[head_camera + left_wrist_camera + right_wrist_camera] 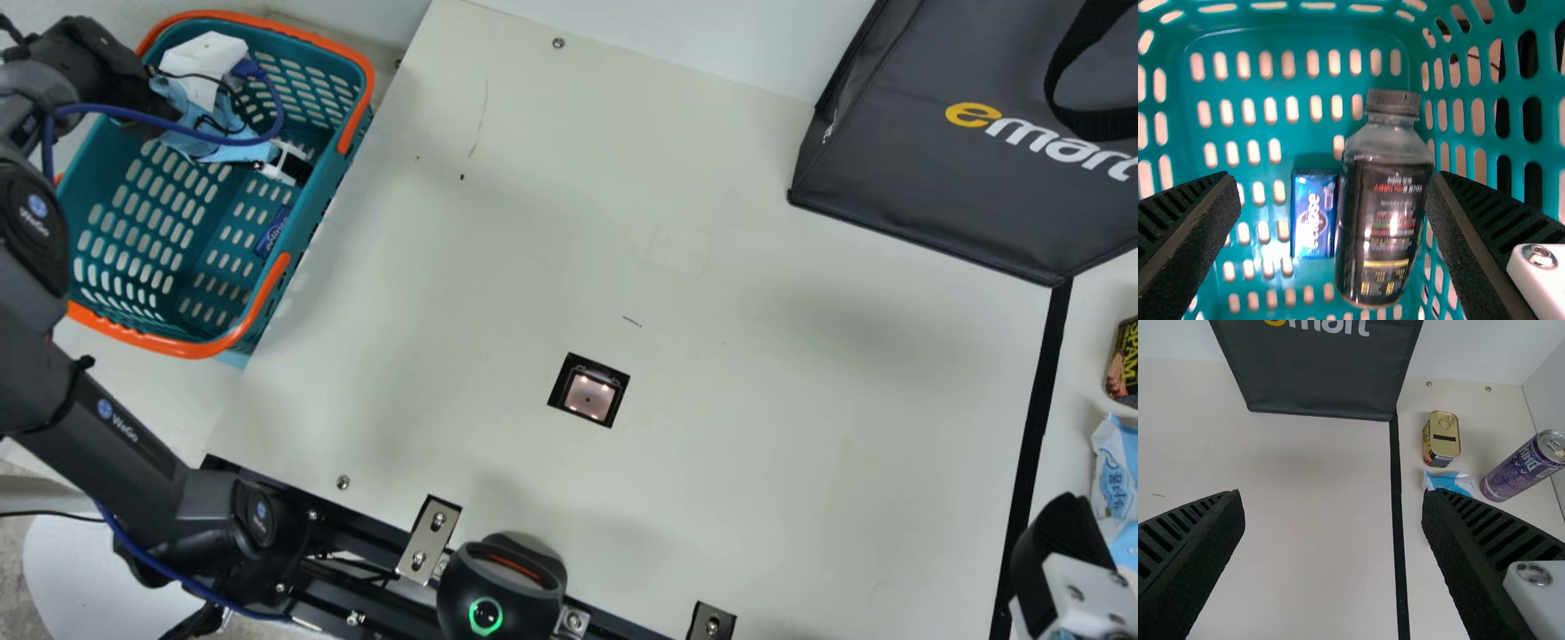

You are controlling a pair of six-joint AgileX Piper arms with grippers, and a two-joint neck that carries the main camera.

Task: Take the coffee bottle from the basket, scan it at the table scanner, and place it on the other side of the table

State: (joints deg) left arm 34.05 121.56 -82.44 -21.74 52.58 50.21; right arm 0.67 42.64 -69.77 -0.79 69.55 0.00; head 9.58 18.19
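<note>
In the main view my left gripper [288, 166] is inside the teal basket [307, 218]. The left wrist view has the same gripper [1333, 180] with fingers wide apart above the dark coffee bottle [1383, 220], which lies on the basket floor, black cap on, nearer one finger. Nothing is held. The table scanner [589, 393] is set into the tabletop, lit. At the main view's lower right edge stands my right gripper [1060, 556]; in the right wrist view this gripper [1333, 497] is open over the cream table [1318, 553], its fingers holding nothing.
A small blue pack [1314, 215] lies right beside the bottle. The basket's orange handles [267, 302] stand along its rim. A dark bag [916, 151] is at the far right. Beyond the black strip [1036, 418] are a can of meat [1441, 440], a blue-white packet [1450, 482] and a purple can [1521, 468].
</note>
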